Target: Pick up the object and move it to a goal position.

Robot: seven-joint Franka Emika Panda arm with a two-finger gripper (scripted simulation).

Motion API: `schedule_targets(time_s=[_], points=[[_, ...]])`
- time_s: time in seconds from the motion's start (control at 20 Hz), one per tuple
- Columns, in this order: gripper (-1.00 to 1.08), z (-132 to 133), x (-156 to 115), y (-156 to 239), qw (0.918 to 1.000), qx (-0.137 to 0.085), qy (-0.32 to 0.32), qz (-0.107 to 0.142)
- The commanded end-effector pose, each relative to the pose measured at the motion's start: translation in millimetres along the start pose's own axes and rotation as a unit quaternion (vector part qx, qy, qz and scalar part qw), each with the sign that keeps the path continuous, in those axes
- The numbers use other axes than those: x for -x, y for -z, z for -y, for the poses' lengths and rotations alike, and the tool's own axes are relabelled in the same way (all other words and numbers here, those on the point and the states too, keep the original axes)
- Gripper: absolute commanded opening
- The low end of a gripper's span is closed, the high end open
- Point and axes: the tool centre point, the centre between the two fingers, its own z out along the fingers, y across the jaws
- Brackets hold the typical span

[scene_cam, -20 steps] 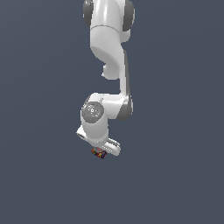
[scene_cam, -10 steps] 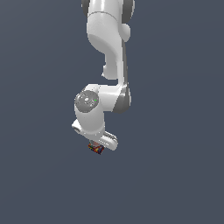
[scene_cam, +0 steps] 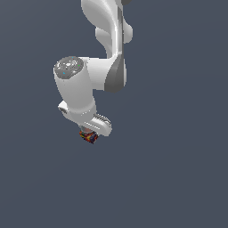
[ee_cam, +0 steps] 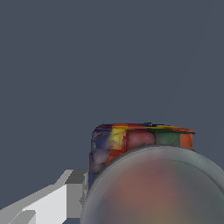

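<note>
The pincer (scene_cam: 90, 135) sits at the low end of the arm, clamped on the multicoloured cube (scene_cam: 89, 136), which pokes out just beneath the white hand housing; only a sliver of red, blue and yellow shows in the exterior view, since the hand covers the rest. In the wrist view the cube (ee_cam: 140, 142) fills the middle of the picture, its little red, yellow, blue, green and orange squares plain along the upper face; a blurred round body, probably the held object's own clear top close to the lens, hides its lower half, and one pale grey finger (ee_cam: 52, 203) lies just beside the cube's flank. The fingers themselves are mostly hidden, so the closed grip is a judgement from how the cube hangs tucked under the hand with nothing else touching it.

Outward from there, the wrist tilts toward the exterior view's right, the fat white link (scene_cam: 75, 89) rising to a round grey-capped joint (scene_cam: 69, 67), and the upper arm (scene_cam: 109, 26) climbing out of frame; the pose looks suited to carrying. All around is flat grey-blue; no surface edge and no goal marker can be made out, so how far the cube is from its goal cannot be told.
</note>
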Motion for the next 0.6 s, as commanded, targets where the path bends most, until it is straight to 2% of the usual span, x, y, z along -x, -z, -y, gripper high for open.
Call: schedule_targets(time_s=[0.0, 0.55], points=[[-1.00, -14, 3, 30, 1.0000, -0.001, 0.000, -0.002], [-1.00, -72, 19, 150, 1.0000, -0.001, 0.000, -0.002]])
